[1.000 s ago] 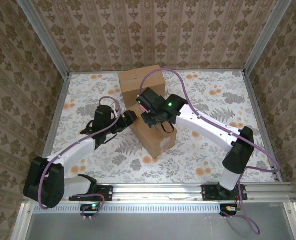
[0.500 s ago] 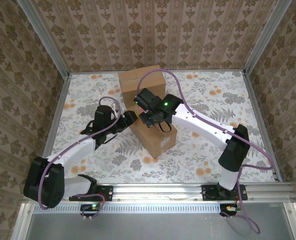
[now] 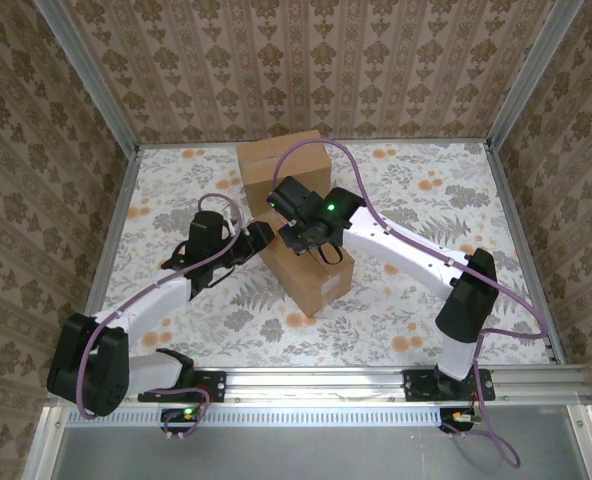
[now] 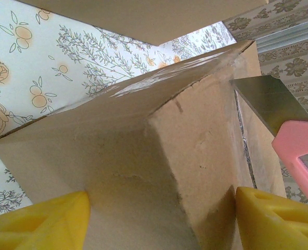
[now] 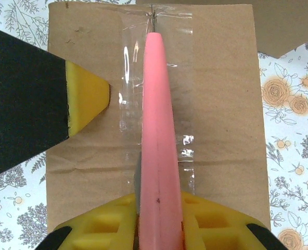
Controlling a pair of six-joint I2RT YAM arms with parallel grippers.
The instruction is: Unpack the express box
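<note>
The express box point(image 3: 316, 275), brown cardboard with clear tape point(image 5: 156, 78) along its top seam, lies mid-table. My left gripper point(image 3: 260, 238) is shut on its left corner: one yellow finger point(image 5: 86, 99) presses the top face and the other point(image 4: 39, 221) the side, with the corner point(image 4: 162, 172) between them. My right gripper point(image 5: 158, 224) is shut on a pink box cutter point(image 5: 156, 130) that lies along the tape seam. Its thin blade tip point(image 5: 152, 14) points at the far edge. The left wrist view shows the cutter's metal blade point(image 4: 266, 101) over the box top.
A second, larger cardboard box point(image 3: 281, 165) stands just behind the express box, close to its far end. The floral tablecloth point(image 3: 426, 190) is bare on the right. Metal frame posts and patterned walls point(image 3: 306, 70) close in the table.
My right gripper with the cutter has barely moved. The left gripper has held still on the corner.
</note>
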